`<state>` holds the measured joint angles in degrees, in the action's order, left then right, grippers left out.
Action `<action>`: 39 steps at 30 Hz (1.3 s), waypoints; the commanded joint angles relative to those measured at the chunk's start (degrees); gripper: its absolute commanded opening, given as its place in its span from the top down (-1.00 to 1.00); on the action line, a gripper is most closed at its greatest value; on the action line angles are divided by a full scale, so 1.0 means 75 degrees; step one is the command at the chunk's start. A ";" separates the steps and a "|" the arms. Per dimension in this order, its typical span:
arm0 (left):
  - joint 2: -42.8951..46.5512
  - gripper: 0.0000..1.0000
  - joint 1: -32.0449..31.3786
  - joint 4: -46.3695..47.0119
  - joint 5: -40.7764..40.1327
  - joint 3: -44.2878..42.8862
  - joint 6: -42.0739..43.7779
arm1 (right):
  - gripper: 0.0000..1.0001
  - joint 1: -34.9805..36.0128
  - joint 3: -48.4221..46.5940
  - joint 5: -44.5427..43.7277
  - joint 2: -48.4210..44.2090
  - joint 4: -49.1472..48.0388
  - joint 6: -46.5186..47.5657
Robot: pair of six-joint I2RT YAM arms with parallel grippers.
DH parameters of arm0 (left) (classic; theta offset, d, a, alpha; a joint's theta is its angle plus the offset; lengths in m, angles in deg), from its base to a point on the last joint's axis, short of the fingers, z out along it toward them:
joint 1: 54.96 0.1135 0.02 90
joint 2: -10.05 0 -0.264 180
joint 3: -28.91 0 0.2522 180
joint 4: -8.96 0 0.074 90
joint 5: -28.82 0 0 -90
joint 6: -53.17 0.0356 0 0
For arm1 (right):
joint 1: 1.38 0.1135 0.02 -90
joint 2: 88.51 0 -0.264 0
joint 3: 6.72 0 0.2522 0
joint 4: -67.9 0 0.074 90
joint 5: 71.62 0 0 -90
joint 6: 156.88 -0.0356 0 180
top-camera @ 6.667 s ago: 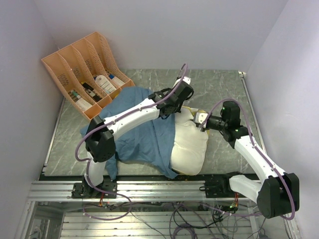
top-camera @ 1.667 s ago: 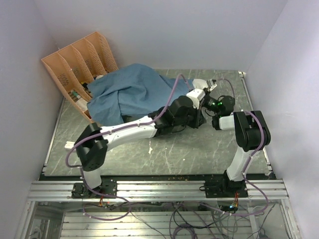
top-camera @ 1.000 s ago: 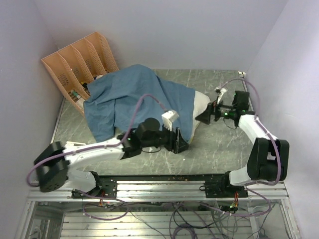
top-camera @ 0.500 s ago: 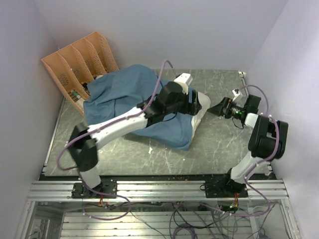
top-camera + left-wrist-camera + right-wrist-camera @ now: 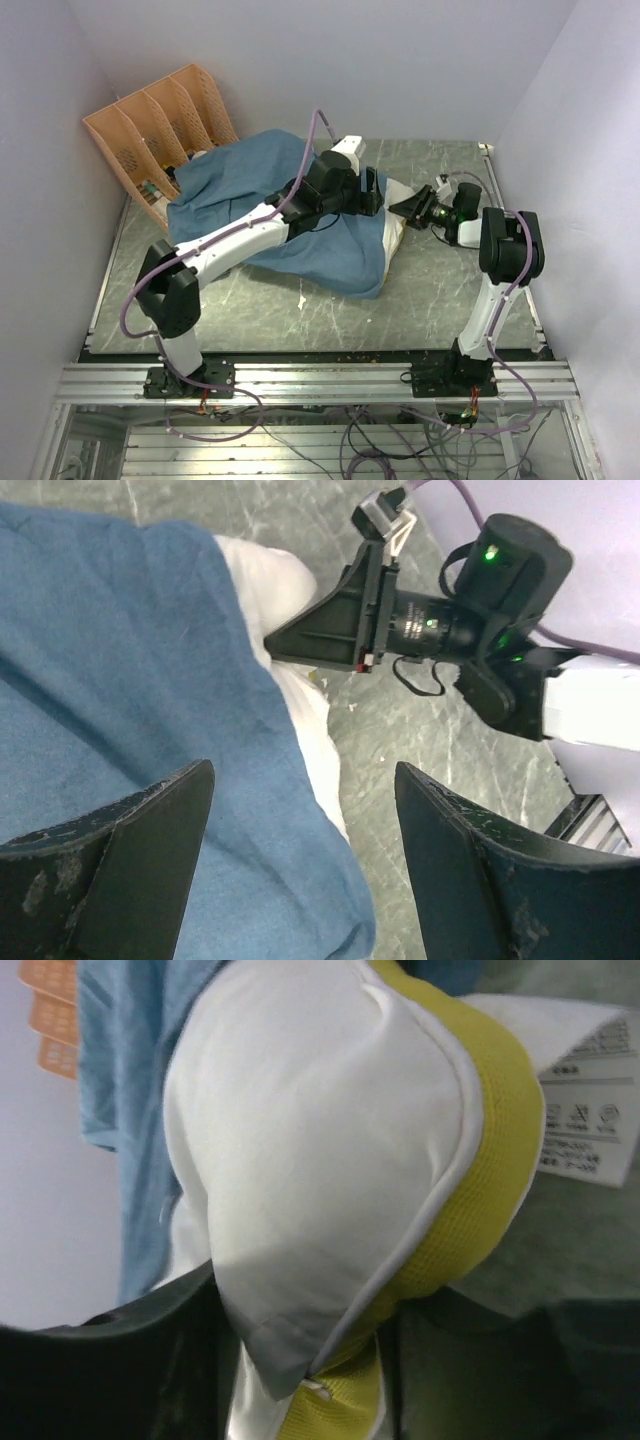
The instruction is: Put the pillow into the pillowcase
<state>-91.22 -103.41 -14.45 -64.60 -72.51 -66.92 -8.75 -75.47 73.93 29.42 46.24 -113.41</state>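
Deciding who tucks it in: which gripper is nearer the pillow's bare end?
Right. The right gripper has the pillow corner between its fingers; the left gripper hovers open above the pillowcase edge.

Soft, even light fills the top view; the pillowcase (image 5: 260, 195) throws only a faint shadow on the worktop (image 5: 440, 290). In the right wrist view the pillow (image 5: 300, 1160) is bright, close and slightly soft; below it the right pincer (image 5: 305, 1365) is a dark, unfocused blur.

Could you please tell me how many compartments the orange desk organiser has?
4, side by side in the organiser at the far left; the pillowcase drapes over some of their low ends.
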 commanded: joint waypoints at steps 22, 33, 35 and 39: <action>-0.0393 -0.76 0.0446 -0.0538 -0.1888 -0.0899 0.1603 | 0.91 0.2055 0.1815 -0.0156 -0.5533 0.1215 0.6740; -0.1507 0.30 0.0588 -0.1008 -0.1774 -0.1973 0.1943 | 0.91 0.2282 0.1790 -0.0381 -0.5553 0.1332 0.6736; -0.1601 0.81 0.0617 -0.1042 -0.1224 -0.2263 0.2052 | 0.91 0.2306 0.1730 -0.0375 -0.5415 0.1174 0.6508; -0.1356 0.86 0.0649 -0.0735 0.0134 -0.2666 0.2011 | 0.91 0.2314 0.1500 -0.0378 -0.4967 0.0791 0.5911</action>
<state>-103.33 -99.06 -21.88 -74.39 -88.00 -52.64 7.12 -62.31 68.44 -10.32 56.49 -65.06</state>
